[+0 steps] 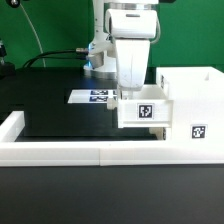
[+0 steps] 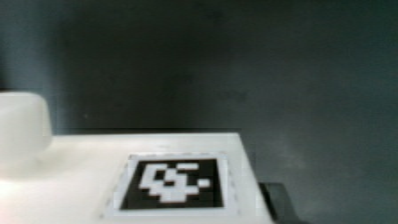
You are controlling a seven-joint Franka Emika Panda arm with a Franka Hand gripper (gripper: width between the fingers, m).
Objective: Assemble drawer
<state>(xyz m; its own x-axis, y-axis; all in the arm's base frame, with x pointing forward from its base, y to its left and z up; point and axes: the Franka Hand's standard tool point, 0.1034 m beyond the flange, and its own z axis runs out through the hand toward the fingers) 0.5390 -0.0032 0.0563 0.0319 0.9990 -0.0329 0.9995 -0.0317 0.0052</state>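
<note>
The border wall [image 1: 70, 152] runs in front of the case [image 1: 195, 105], and the hand [image 1: 133, 92], closed on a tray [image 1: 146, 108], holds it at the case's open side, apparently partway in, with full insertion left.

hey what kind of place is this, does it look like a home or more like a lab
Most likely a robotics lab bench, not a home. A robot arm works over a black table edged by a low white border wall, and the white drawer parts and marker board carry printed tracking tags.
</note>
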